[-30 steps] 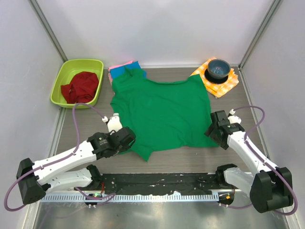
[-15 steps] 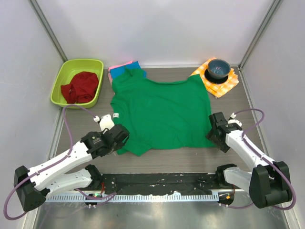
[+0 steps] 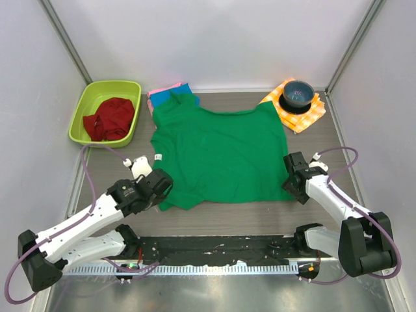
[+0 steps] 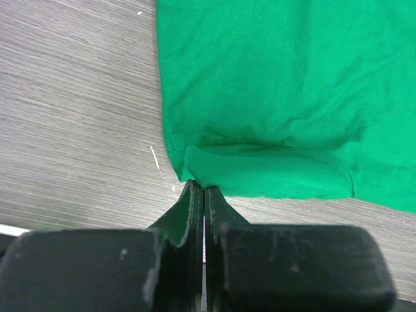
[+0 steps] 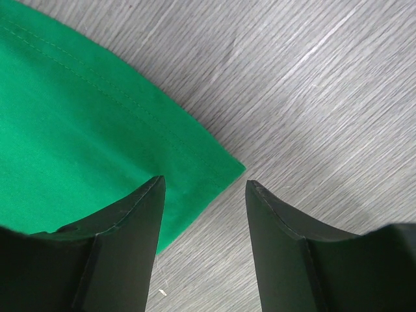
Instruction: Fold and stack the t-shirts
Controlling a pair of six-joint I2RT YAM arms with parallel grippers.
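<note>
The large green t-shirt (image 3: 218, 156) lies spread flat in the middle of the table, neck toward the left. My left gripper (image 3: 162, 195) is shut on its near left sleeve, and the left wrist view shows the folded sleeve (image 4: 266, 172) pinched at my fingertips (image 4: 198, 186). My right gripper (image 3: 290, 183) is open, low over the shirt's near right corner (image 5: 214, 162), which lies between my jaws (image 5: 205, 183). Folded blue (image 3: 156, 104) and pink (image 3: 161, 90) shirts lie partly under the green shirt's back left sleeve.
A lime green bin (image 3: 84, 107) holding a red cloth (image 3: 109, 118) stands at the back left. A dark bowl (image 3: 298, 94) sits on an orange-and-white checked cloth (image 3: 311, 116) at the back right. Enclosure walls stand close on both sides.
My left gripper has pulled the shirt's near left sleeve to the left, straightening the near side. My right gripper has shifted slightly at the near right corner and stays open.
</note>
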